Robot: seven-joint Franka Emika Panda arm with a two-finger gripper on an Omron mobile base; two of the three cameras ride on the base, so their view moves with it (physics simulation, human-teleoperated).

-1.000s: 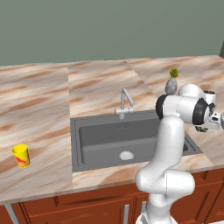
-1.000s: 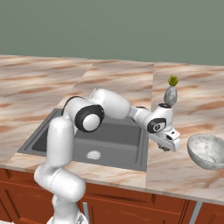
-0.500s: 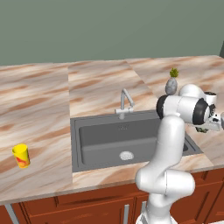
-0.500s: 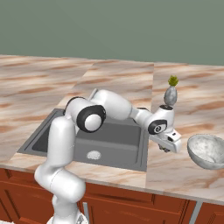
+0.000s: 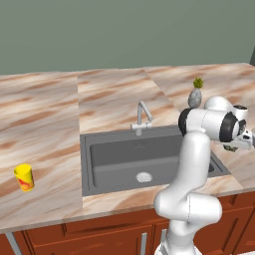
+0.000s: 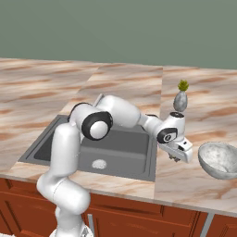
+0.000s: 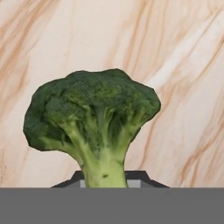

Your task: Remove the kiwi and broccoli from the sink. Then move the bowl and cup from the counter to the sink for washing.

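Note:
My gripper [image 7: 109,179] is shut on the stem of the broccoli [image 7: 94,122], a dark green floret that hangs just above the pinkish marble counter [image 7: 183,65]. In the right base view the gripper [image 6: 176,157] hovers low over the counter [image 6: 185,180], between the sink [image 6: 125,148] and the whitish-grey bowl [image 6: 220,159]. Seen from the left base, the gripper [image 5: 230,147] is right of the sink [image 5: 114,149]. The yellow cup [image 5: 24,177] stands on the counter far left of the basin. The kiwi is out of view.
A grey egg-shaped vase [image 6: 180,99] with a green tuft stands behind the gripper on the counter. The silver tap [image 5: 142,117] rises at the sink's back edge. The counter's front edge runs close below the bowl, above reddish-brown cabinets [image 6: 139,217].
The gripper with the broccoli has crept slightly right and down, toward the bowl. Nothing else has moved.

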